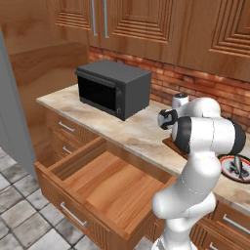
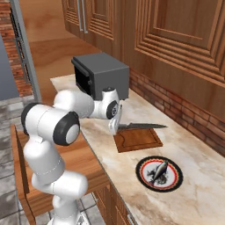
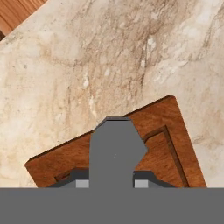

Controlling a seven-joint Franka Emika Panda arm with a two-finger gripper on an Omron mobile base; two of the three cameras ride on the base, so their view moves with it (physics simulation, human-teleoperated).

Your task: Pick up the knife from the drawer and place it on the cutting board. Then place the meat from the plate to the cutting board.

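My gripper (image 2: 114, 128) is shut on the handle of the knife (image 2: 140, 126), holding it level just above the near end of the cutting board (image 2: 139, 140). The narrow blade points away over the board. In the hand view the dark knife handle (image 3: 114, 151) rises between my fingers, with the reddish-brown cutting board (image 3: 175, 144) on the marble counter below. The plate (image 2: 159, 174) lies on the counter past the board, with the greyish meat (image 2: 158, 170) on it. The wide wooden drawer (image 1: 97, 183) stands pulled open below the counter and looks empty.
A black microwave (image 1: 113, 88) stands on the counter to the left of the board, against the brick wall. Wall cabinets (image 1: 146, 24) hang above. The open drawer juts out in front of the counter edge beside the arm's base. Smaller shut drawers (image 1: 66, 128) sit under the microwave.
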